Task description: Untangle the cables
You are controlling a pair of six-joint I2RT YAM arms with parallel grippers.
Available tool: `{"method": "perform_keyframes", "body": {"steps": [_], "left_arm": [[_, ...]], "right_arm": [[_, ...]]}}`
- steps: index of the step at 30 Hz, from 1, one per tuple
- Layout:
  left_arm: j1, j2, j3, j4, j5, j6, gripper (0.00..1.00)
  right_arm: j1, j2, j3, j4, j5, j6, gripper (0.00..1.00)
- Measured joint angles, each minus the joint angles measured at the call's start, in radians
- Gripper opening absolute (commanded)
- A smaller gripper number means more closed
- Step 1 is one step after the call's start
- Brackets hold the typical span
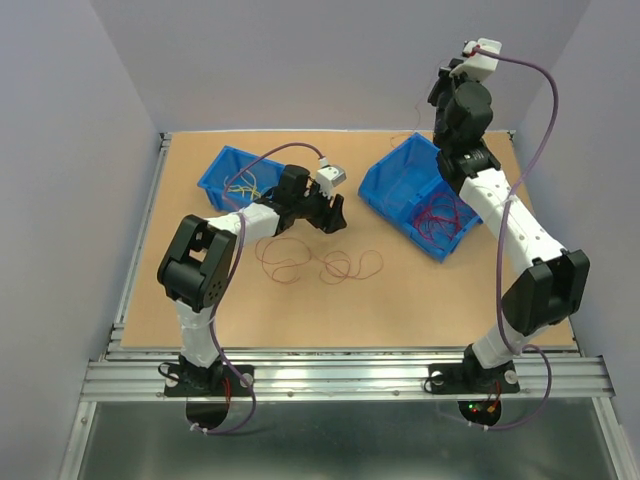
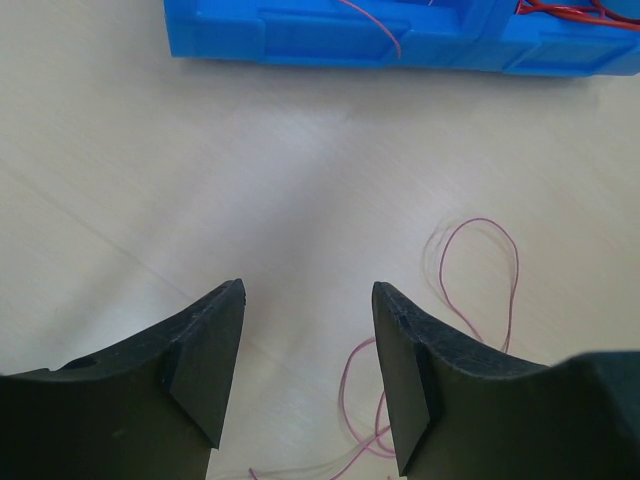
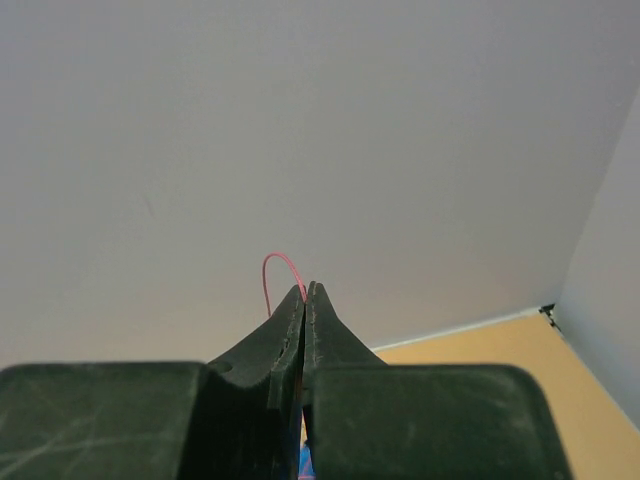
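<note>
Near my side of the worktop (image 1: 420,300), loose red cables (image 1: 320,262) lie in curly loops that overlap, so not sorted yet. Left tool (image 2: 308,288) hangs low just beside them w/ fingers spread wide, nothing between, prob. lined up to drop on a loop. Beyond are two blue bins. The left bin (image 1: 215,175) has yellow cables (image 1: 245,185), the right bin (image 1: 385,182) a heap of dark red cables (image 1: 440,215), so I reckon sorting's by colour. Farthest & highest, right tool (image 3: 305,292) is pinched tight on one thin red strand (image 3: 277,254), held high, I'd guess to draw it clear of the heap.
</note>
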Motion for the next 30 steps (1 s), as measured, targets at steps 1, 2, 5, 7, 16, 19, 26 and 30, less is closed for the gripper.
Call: {"method": "perform_keyframes", "body": {"steps": [1,2,5,7,16,19,26,30], "left_arm": [[0.0,-0.002,0.0,0.0,0.002,0.0,0.65],[0.0,-0.004,-0.001,0.0,0.003,0.0,0.65],[0.0,-0.012,-0.002,0.0,0.003,0.0,0.65],[0.0,-0.015,-0.002,0.001,0.004,0.0,0.65],[0.0,-0.017,-0.002,0.003,0.003,0.004,0.65],[0.0,-0.019,-0.003,0.003,0.003,0.006,0.65],[-0.001,-0.038,-0.016,0.006,0.002,0.008,0.65],[-0.006,-0.038,-0.016,0.006,-0.002,0.008,0.65]], "right_arm": [[0.0,-0.007,-0.03,0.007,0.005,0.0,0.01],[0.0,-0.018,-0.059,0.018,0.009,0.0,0.01],[0.0,-0.063,-0.147,0.03,0.017,0.002,0.01],[0.0,-0.093,-0.192,0.036,0.018,0.006,0.01],[0.0,-0.105,-0.301,0.033,0.039,0.041,0.01],[0.0,-0.058,-0.315,0.015,0.042,0.063,0.01],[0.0,0.046,-0.338,-0.158,0.041,0.204,0.01],[0.0,0.128,-0.331,-0.251,0.015,0.259,0.0]]}}
